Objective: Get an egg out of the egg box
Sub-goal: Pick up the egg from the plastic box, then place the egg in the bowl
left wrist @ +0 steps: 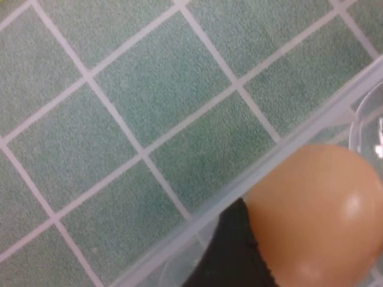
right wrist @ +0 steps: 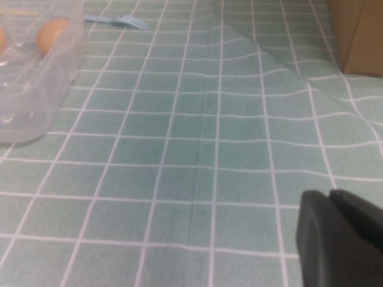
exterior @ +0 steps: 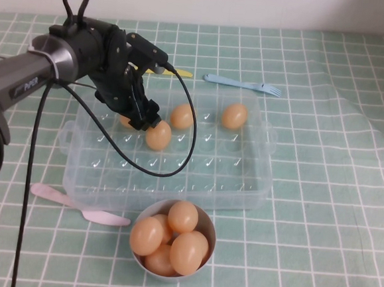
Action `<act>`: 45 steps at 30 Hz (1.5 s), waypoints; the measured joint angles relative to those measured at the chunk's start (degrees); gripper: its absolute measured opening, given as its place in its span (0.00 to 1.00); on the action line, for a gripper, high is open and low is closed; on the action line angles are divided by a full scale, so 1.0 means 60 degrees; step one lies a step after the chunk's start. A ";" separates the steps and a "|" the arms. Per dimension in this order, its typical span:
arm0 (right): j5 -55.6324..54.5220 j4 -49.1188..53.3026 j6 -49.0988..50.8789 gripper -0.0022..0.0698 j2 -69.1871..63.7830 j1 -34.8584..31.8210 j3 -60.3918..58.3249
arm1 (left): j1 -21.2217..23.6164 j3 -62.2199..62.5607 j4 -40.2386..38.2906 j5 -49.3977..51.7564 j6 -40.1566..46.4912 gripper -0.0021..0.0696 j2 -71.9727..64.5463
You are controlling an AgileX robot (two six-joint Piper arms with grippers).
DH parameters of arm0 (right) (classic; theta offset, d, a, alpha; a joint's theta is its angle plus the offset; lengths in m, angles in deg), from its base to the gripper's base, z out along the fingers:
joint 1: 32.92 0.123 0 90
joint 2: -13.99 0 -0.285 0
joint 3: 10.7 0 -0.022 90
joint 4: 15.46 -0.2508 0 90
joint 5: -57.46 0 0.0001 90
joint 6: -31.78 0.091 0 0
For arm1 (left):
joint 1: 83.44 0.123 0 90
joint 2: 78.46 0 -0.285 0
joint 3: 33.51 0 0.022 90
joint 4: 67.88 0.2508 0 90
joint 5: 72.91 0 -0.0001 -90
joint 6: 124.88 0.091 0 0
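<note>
The clear plastic egg box [exterior: 242, 181] sits mid-table with four eggs showing inside. My left gripper [exterior: 151, 124] reaches down into its left half and is closing on one orange-tan egg [exterior: 158, 136]. In the left wrist view that egg [left wrist: 317, 215] lies against a black finger [left wrist: 230, 254], just inside the box rim [left wrist: 299, 146]. Two more eggs [exterior: 181, 116] [exterior: 234, 115] rest toward the far side, and part of another [exterior: 124, 120] peeks from behind the gripper. My right gripper [right wrist: 332, 200] is shut, parked low over the cloth to the right of the egg box [right wrist: 30, 89].
A round grey bowl [exterior: 144, 214] holding several eggs stands right in front of the box. A pink knife [exterior: 74, 204] lies at the box's near left corner. A blue fork [exterior: 243, 85] lies behind it. A cardboard box [right wrist: 359, 30] stands at the far right; the cloth is rumpled there.
</note>
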 joint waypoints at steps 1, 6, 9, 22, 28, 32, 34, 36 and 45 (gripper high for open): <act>0.0000 0.0000 0.0000 0.01 0.0000 0.0000 0.0000 | 0.0000 0.0000 0.0000 -0.0023 0.0000 0.71 -0.0016; 0.0000 0.0000 0.0000 0.01 0.0000 0.0000 0.0000 | 0.0000 0.0000 0.0000 -0.0154 -0.0023 0.67 -0.0016; 0.0000 0.0000 0.0000 0.01 0.0000 0.0000 0.0000 | 0.0000 0.0000 0.0000 -0.0175 -0.0023 0.59 -0.0016; 0.0000 0.0000 0.0000 0.01 0.0000 0.0000 0.0000 | 0.0000 0.0000 0.0000 -0.0001 -0.0044 0.54 0.0020; 0.0000 0.0000 0.0000 0.01 0.0000 0.0000 0.0000 | 0.0000 0.0000 0.0000 0.0498 -0.0305 0.53 0.0547; 0.0000 0.0000 0.0000 0.01 0.0000 0.0000 0.0000 | 0.0000 0.0000 0.0000 0.1375 -0.0503 0.53 0.1101; 0.0000 0.0000 0.0000 0.01 0.0000 0.0000 0.0000 | 0.0000 0.0000 0.0000 0.1862 -0.0592 0.53 0.1380; 0.0000 0.0000 0.0000 0.01 0.0000 0.0000 0.0000 | -0.0048 -0.0021 0.0000 0.2361 -0.0646 0.53 0.1777; 0.0000 0.0000 0.0000 0.01 0.0000 0.0000 0.0000 | -0.1086 -0.1948 0.0019 0.2941 -0.0681 0.53 0.4931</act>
